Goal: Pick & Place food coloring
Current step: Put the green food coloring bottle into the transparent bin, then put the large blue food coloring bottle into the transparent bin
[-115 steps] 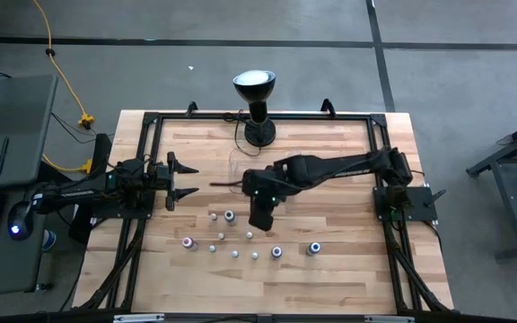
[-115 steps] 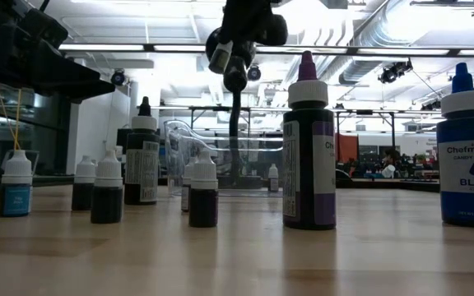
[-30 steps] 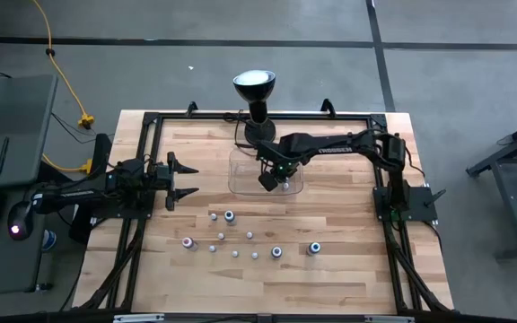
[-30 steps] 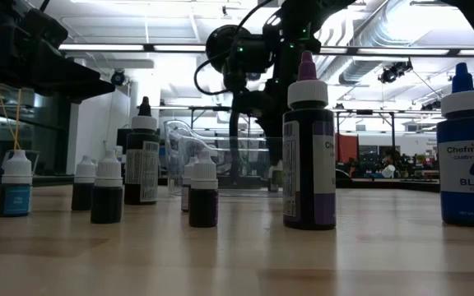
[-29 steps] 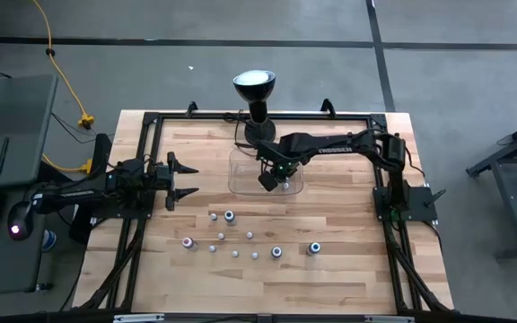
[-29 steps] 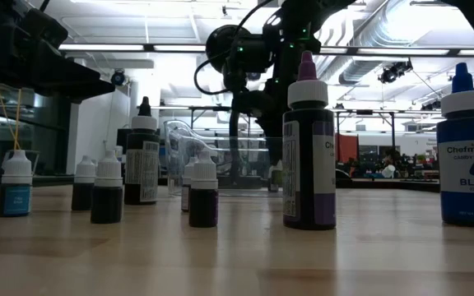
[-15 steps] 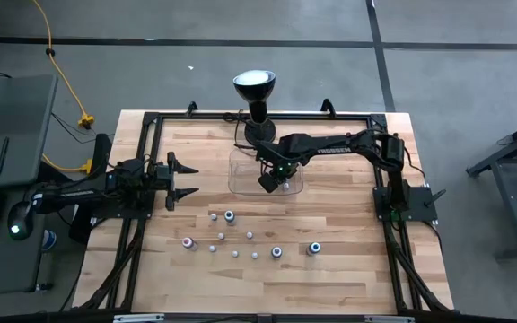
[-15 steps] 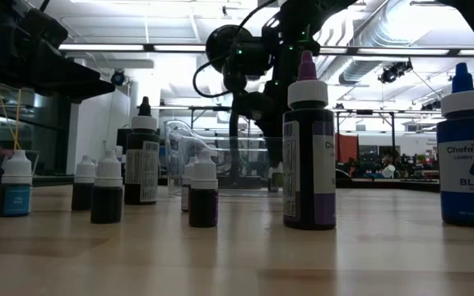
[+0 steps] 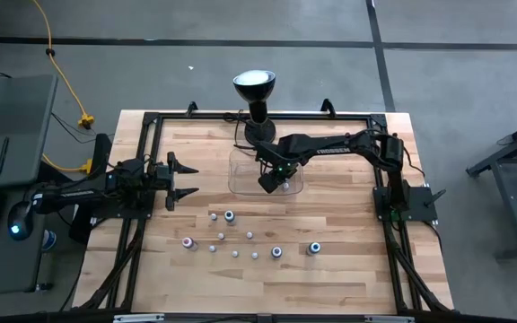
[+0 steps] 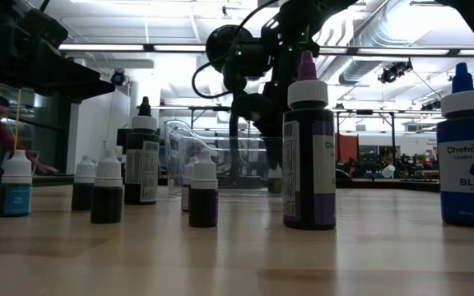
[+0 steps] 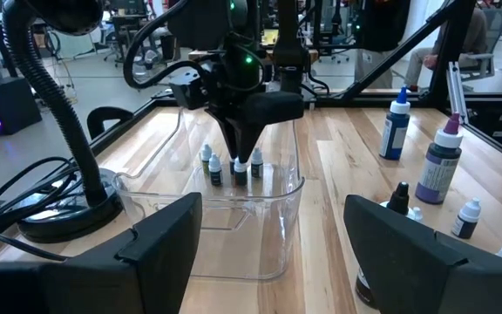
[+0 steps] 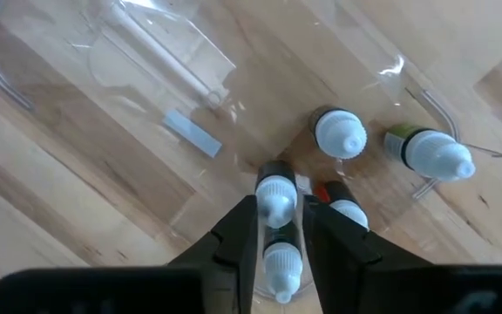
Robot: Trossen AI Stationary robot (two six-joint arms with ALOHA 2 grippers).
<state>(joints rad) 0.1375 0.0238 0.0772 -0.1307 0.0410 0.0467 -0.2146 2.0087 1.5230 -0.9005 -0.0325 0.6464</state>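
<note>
- Right gripper (image 12: 279,228) lowered inside the clear tray (image 9: 240,184), fingers (image 12: 238,231) slightly open around a white-capped food coloring bottle (image 12: 275,199), just released beside three already there.
- Left gripper (image 9: 189,179) parked at the table's left edge, spread open, empty.
- Remaining bottles (image 9: 249,244) loose on the table.
- Nearest blue bottle (image 10: 470,160) labelled "Chefmaster", "BLUE".

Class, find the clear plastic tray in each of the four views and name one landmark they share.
High view: clear plastic tray, table centre, before the black lamp.
Low view: mid-background.
Left wrist view: centre.
Right wrist view: beneath the right end effector.
Shared landmark: the right end effector.
</note>
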